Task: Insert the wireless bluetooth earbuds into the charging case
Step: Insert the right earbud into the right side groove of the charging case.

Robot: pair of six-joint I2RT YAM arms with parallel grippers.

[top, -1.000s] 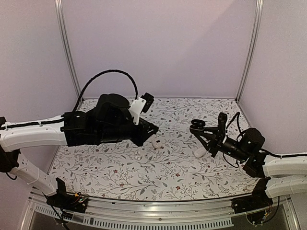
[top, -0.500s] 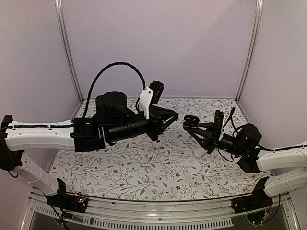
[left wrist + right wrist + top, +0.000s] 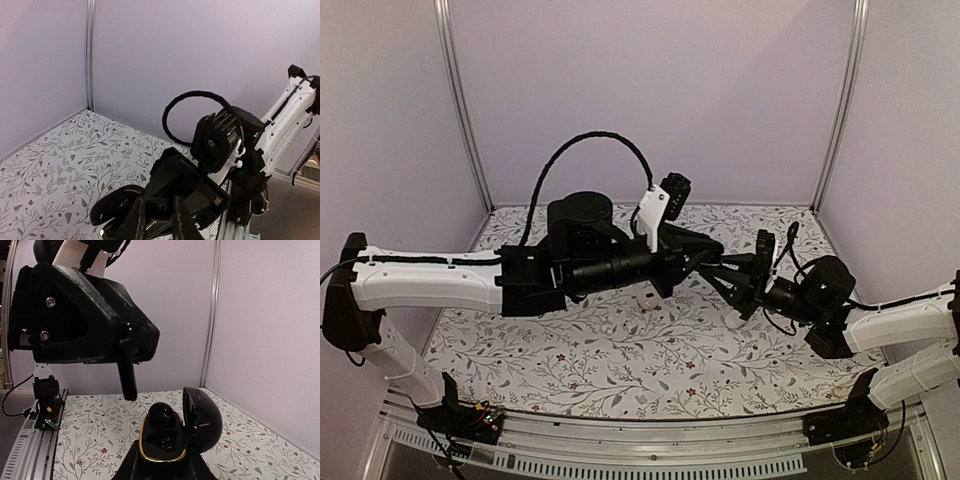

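Right wrist: case (image 3: 167, 437) in right hand (image 3: 162, 466)

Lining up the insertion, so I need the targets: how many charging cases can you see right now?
1. An open black charging case sits clamped in the right gripper, its lid hinged up, held above the table. Another case could be hidden from these views.
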